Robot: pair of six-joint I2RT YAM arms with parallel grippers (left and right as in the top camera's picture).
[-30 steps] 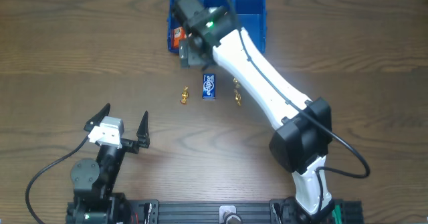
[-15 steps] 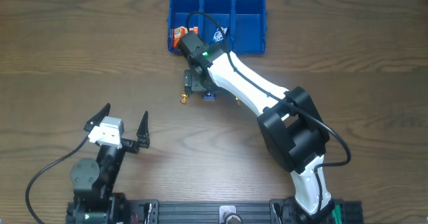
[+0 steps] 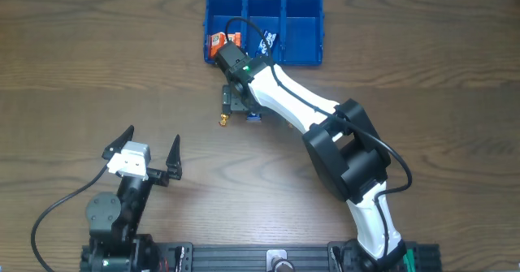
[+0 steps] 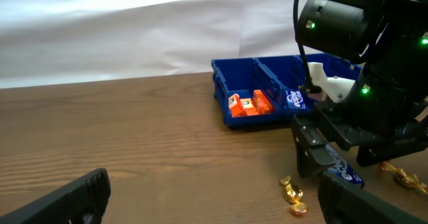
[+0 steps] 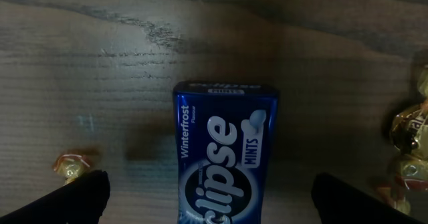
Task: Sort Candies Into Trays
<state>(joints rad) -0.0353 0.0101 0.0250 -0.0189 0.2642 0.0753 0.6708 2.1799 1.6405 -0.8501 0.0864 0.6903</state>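
Centrally, a wooden table point(image 3: 439, 101) is recorded, with a blue three-compartment tray point(image 3: 303, 28) set at its far edge.

Contents of tray: orange-wrapped candies point(image 3: 223, 39) are held in the left compartment, also seen from the left wrist view point(image 4: 249, 104). A blue-and-white packet point(image 3: 266, 41) is lodged in the middle compartment; its kind cannot be made out with certainty, possibly a mint wrapper.

Items on table: a blue mint box point(image 5: 226, 150) is laid flat on the wood, just in front of the tray. It is flanked by a gold-wrapped candy point(image 5: 72, 166) on one side and a pair of gold-wrapped candies point(image 5: 408, 130) on the other, all apart from the box. From above, the box point(image 3: 253, 114) is mostly covered by the right arm, and only the single gold candy point(image 3: 223, 121) is plainly shown beside it.

Right gripper point(image 5: 214, 204): lowered directly over the mint box with the arm stretched up and across the table's middle, wrist bent downward. Its fingers are spread wide, the box lying between them and touched by neither. It is shown from above at point(image 3: 240, 103).

Left gripper point(image 3: 153, 136): held high above the table near its own base, well apart from the tray and candies, with fingers spread and nothing between them.
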